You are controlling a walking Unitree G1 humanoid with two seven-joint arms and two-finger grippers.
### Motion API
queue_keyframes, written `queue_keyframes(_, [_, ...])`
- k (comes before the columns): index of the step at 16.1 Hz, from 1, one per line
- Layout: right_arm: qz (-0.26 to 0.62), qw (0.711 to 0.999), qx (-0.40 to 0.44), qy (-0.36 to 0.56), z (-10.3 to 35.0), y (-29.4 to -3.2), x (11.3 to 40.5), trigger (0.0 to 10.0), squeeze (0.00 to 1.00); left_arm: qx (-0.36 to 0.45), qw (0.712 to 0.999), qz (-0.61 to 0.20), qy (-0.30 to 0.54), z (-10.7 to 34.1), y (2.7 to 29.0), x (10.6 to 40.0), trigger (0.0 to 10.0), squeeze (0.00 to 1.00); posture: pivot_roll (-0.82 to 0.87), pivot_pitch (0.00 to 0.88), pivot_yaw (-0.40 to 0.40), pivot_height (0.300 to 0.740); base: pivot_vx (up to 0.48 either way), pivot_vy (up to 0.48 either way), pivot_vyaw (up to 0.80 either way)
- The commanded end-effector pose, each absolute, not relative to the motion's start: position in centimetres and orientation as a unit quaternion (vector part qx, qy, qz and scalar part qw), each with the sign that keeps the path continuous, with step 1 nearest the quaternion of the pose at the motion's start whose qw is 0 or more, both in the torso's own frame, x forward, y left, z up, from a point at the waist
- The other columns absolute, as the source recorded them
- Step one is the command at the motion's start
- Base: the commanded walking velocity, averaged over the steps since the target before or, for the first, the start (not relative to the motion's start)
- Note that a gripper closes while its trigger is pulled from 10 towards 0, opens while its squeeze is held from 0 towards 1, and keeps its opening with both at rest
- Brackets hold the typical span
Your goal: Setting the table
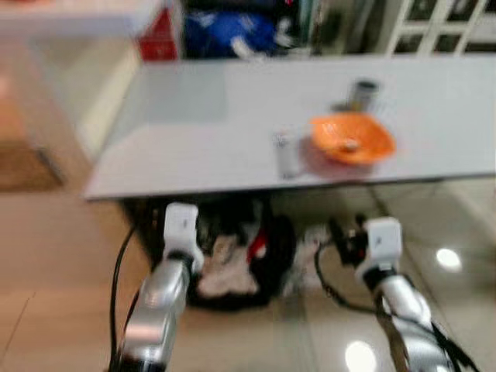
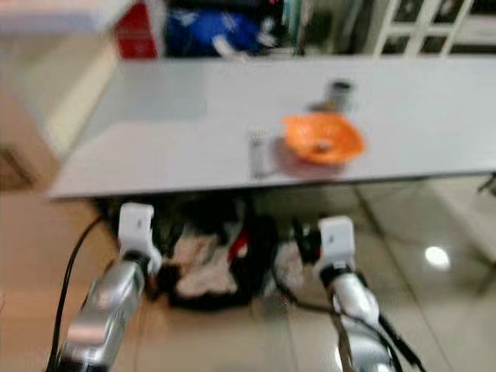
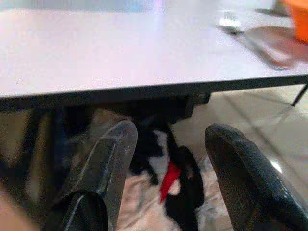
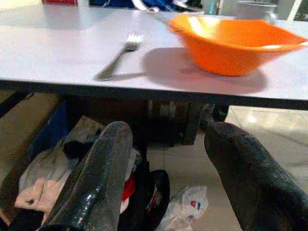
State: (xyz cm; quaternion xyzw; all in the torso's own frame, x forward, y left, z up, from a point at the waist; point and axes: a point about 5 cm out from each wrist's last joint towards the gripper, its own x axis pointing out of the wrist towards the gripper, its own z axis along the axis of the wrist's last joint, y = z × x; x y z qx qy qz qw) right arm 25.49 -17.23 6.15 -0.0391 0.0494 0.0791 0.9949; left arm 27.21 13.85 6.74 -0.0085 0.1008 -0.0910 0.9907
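Observation:
A grey table (image 1: pixel 194 116) stands in front of me. An orange bowl (image 1: pixel 353 138) sits near its front edge, with a silver fork (image 1: pixel 287 153) lying just to its left. A metal cup (image 1: pixel 362 94) stands behind the bowl. Both arms are held in front of the table's front edge and slightly above it. My left gripper (image 3: pixel 171 134) is open and empty, facing the table. My right gripper (image 4: pixel 168 132) is open too, in front of the edge, with the fork (image 4: pixel 118 60) and the bowl (image 4: pixel 231 43) ahead of it.
A heap of clothes and a dark bag (image 1: pixel 232 263) lies on the floor under the table, beside a white plastic bag (image 4: pixel 185 207). Behind the table are a red box (image 1: pixel 159 39), a blue bag (image 1: pixel 229 32) and a white cabinet (image 1: pixel 442 23). The head views are blurred.

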Motion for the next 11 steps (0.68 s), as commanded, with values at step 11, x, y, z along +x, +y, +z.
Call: queue_keyframes(11, [0.092, 0.994, -0.037, 0.037, 6.6, -16.3, 26.0, 10.0, 0.00, 0.012, 0.993, -0.064, 0.098, 7.1, 15.5, 28.1, 10.0, 0.00, 0.01, 0.000, 0.021, 0.740, 0.000, 0.480, 0.00])
